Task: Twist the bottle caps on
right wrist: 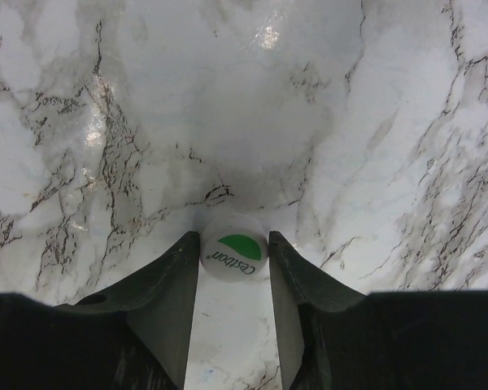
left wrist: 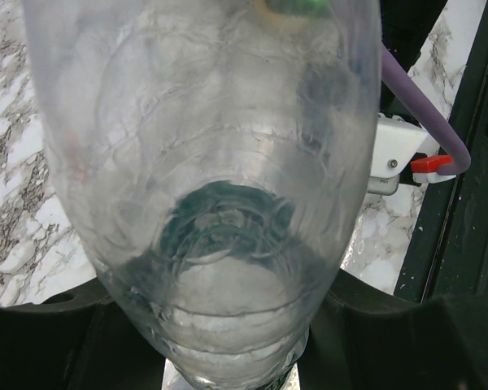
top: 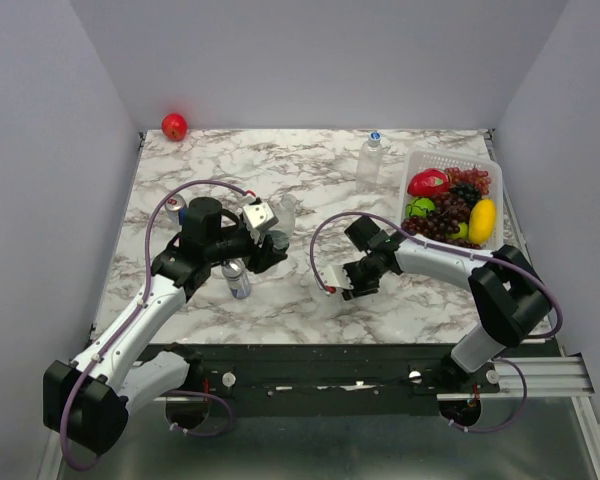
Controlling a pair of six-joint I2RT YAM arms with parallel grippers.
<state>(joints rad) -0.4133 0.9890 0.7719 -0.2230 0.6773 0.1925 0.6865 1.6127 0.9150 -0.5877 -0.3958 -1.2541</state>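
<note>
My left gripper is shut on a clear plastic bottle left of the table's middle. In the left wrist view that bottle fills the frame between the jaws, with a bit of green showing through at the top. My right gripper points down at the marble to the right of it. In the right wrist view my gripper has both fingertips against the sides of the white cap with a green mark. A second clear bottle stands at the back with a white and blue cap on top.
Two drink cans stand by the left arm, one behind it and one in front. A white basket of fruit sits at the right. A red apple lies at the back left corner.
</note>
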